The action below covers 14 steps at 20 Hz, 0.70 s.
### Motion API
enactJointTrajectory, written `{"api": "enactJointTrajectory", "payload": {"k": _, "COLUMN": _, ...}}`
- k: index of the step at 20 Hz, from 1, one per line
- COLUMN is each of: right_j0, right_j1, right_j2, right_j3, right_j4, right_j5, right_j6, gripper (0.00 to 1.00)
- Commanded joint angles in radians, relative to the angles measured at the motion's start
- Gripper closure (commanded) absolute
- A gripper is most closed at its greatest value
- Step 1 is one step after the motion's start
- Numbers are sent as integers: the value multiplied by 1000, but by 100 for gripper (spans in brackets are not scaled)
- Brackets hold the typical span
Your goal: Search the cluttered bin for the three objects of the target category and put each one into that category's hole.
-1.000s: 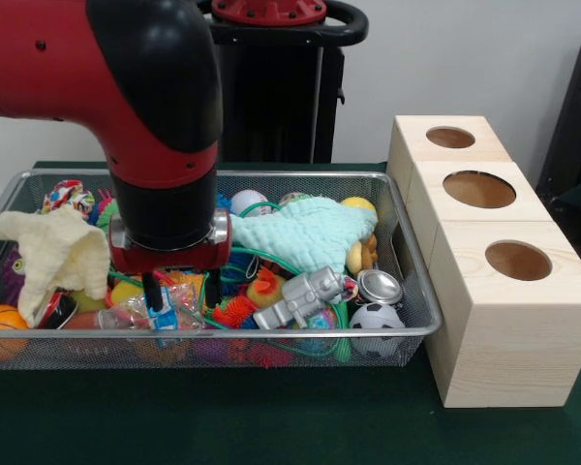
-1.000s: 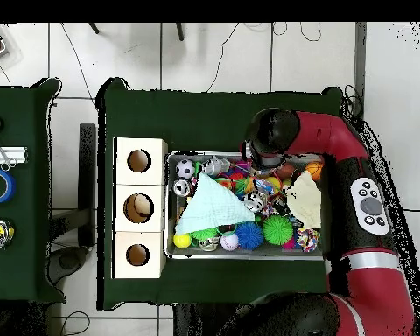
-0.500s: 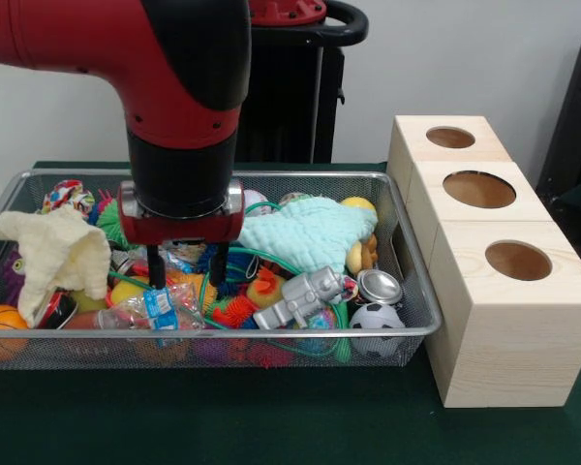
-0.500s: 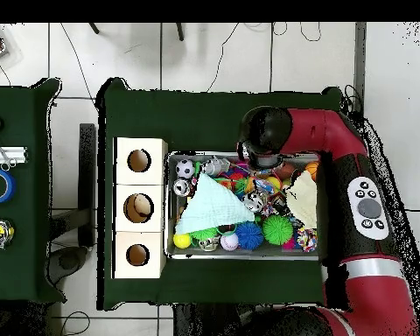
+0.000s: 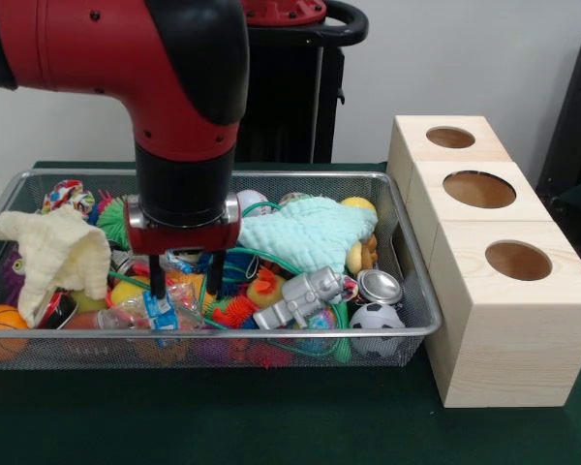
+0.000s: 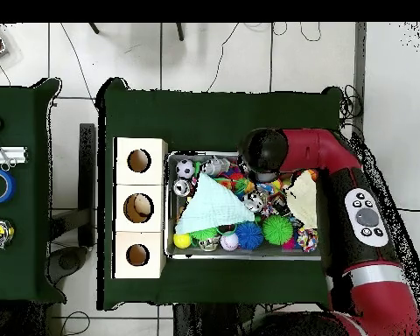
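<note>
My arm [image 5: 174, 87] is red and black. The table [image 5: 223, 417] is dark green. The bin [image 5: 407, 281] is silver wire. One cloth [image 5: 310, 232] is mint green, another cloth [image 5: 58, 254] is pale yellow. I see an orange basketball [image 5: 0, 327], a black-and-white soccer ball [image 5: 376, 317], and a silver astronaut [image 5: 305, 295]. The boxes [image 5: 494, 262] are light wood.

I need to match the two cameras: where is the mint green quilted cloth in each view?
Front view: the mint green quilted cloth lies right of centre in the wire mesh bin, toward its far side.
Overhead view: the cloth spreads over the bin's left half.
Shared landmark: in both it lies at the end nearest the pale wooden box with three round holes.
</note>
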<state>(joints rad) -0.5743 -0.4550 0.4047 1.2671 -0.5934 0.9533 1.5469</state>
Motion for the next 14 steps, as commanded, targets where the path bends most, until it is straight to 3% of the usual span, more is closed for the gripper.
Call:
{"api": "enactJointTrajectory", "payload": {"k": 1, "right_j0": -53, "right_j1": 53, "right_j2": 49, "right_j3": 155, "right_j4": -98, "right_j5": -136, "right_j6": -262, "gripper": 0}}
{"api": "enactJointTrajectory", "payload": {"k": 7, "right_j0": -69, "right_j1": 79, "right_j2": 62, "right_j3": 146, "right_j4": -112, "right_j5": -172, "right_j6": -268, "gripper": 0}}
{"api": "enactJointTrajectory", "payload": {"k": 14, "right_j0": -52, "right_j1": 63, "right_j2": 44, "right_j3": 170, "right_j4": -132, "right_j5": -229, "right_j6": -207, "gripper": 0}}
